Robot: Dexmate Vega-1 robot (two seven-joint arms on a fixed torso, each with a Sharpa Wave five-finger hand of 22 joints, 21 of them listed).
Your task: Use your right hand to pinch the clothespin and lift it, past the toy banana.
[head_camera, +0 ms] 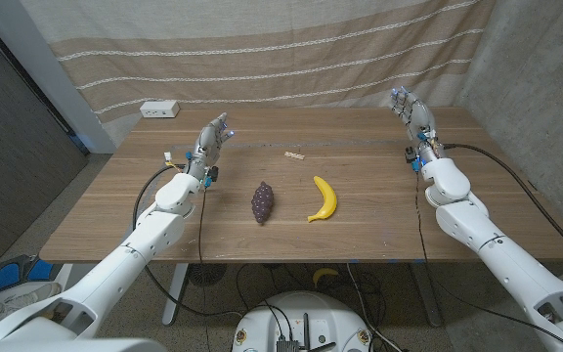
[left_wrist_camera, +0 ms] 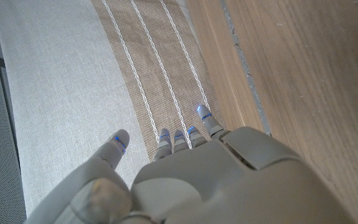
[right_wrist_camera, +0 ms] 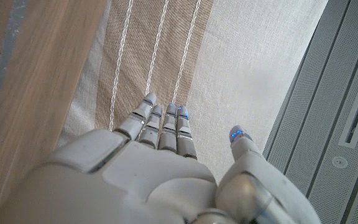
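Observation:
A small pale wooden clothespin (head_camera: pixel 295 154) lies on the table beyond the yellow toy banana (head_camera: pixel 324 198). My right hand (head_camera: pixel 411 110) is raised above the table's far right part, fingers stretched out and apart, holding nothing; it is well to the right of the clothespin. In the right wrist view the right hand (right_wrist_camera: pixel 160 168) points at the striped curtain. My left hand (head_camera: pixel 213 137) is raised over the left part of the table, fingers extended and empty. In the left wrist view the left hand (left_wrist_camera: pixel 185 180) also faces the curtain.
A dark purple bunch of toy grapes (head_camera: pixel 263 201) lies left of the banana. A white box (head_camera: pixel 159 110) sits at the table's far left corner. A beige striped curtain (head_camera: pixel 281 49) hangs behind the wooden table (head_camera: pixel 379 230).

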